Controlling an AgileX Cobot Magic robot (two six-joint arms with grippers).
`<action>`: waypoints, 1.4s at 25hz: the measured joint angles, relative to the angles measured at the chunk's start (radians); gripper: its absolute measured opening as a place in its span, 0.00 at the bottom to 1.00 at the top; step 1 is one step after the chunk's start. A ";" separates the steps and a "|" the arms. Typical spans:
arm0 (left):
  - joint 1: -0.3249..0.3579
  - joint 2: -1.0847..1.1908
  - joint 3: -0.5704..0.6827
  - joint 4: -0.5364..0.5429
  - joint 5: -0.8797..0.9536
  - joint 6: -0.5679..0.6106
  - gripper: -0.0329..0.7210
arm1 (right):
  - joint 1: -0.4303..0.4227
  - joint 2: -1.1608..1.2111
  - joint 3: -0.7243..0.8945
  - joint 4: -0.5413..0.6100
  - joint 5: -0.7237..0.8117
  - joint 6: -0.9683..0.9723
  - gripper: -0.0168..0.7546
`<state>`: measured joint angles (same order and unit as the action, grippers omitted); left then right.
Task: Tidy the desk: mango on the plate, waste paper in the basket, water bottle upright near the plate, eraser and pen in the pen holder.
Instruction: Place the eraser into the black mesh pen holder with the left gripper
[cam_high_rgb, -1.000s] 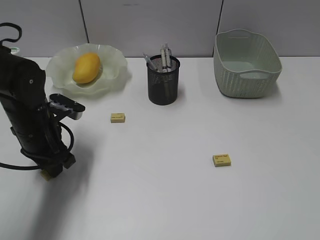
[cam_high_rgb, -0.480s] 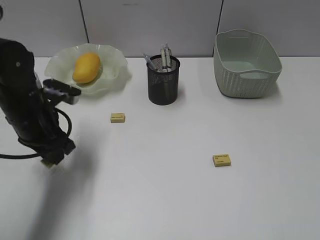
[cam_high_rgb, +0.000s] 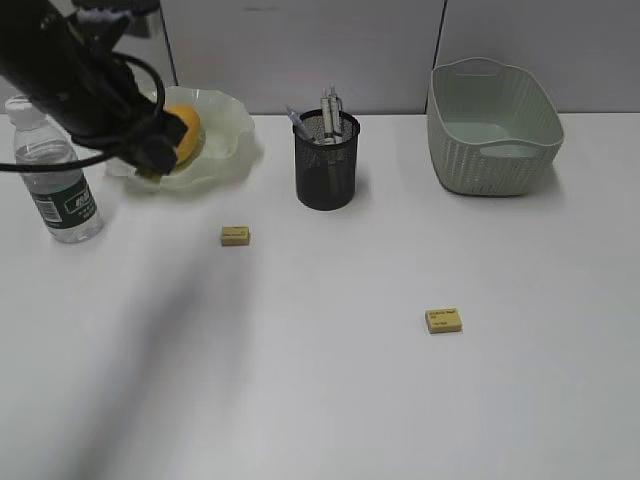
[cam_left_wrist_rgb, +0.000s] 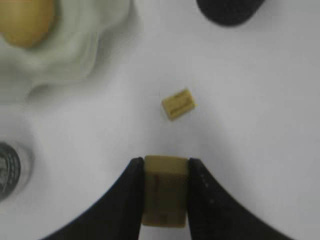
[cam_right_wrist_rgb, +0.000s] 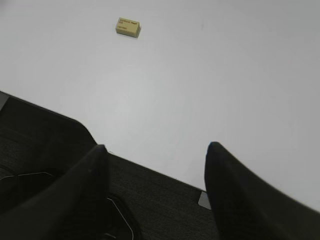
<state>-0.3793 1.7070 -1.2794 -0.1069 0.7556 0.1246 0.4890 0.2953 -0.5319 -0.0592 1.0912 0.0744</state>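
My left gripper (cam_left_wrist_rgb: 165, 161) is shut on a yellow eraser (cam_left_wrist_rgb: 165, 195) and hangs in the air in front of the plate (cam_high_rgb: 228, 140), seen from outside as the left gripper (cam_high_rgb: 150, 168). The mango (cam_high_rgb: 178, 135) lies on that plate. Two more erasers lie on the desk (cam_high_rgb: 330, 400), one (cam_high_rgb: 236, 235) near the plate and one (cam_high_rgb: 444, 320) at mid-right. The water bottle (cam_high_rgb: 60, 180) stands upright left of the plate. Pens (cam_high_rgb: 328, 115) stick out of the pen holder (cam_high_rgb: 326, 170). My right gripper (cam_right_wrist_rgb: 156, 147) is open and holds nothing. The waste paper is out of view.
The basket (cam_high_rgb: 490, 125) stands at the back right. In the left wrist view the loose eraser (cam_left_wrist_rgb: 179, 103) lies ahead, with the pen holder (cam_left_wrist_rgb: 230, 10) beyond it. The right wrist view shows an eraser (cam_right_wrist_rgb: 128, 26) far off and the desk's dark front edge.
My left arm has lifted from the front left of the desk and swung back towards the plate with the eraser in its jaws. The water bottle now shows behind it.
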 joint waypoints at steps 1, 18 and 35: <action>0.000 0.000 -0.023 -0.012 -0.015 0.000 0.31 | 0.000 0.000 0.000 0.000 0.000 0.000 0.64; -0.091 0.111 -0.119 -0.275 -0.521 0.000 0.31 | 0.000 0.000 0.000 -0.006 -0.001 0.016 0.64; -0.207 0.445 -0.366 -0.411 -0.675 0.000 0.31 | 0.000 0.000 0.000 -0.007 -0.001 0.019 0.64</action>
<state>-0.5866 2.1518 -1.6458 -0.5179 0.0808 0.1246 0.4890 0.2953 -0.5319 -0.0664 1.0902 0.0934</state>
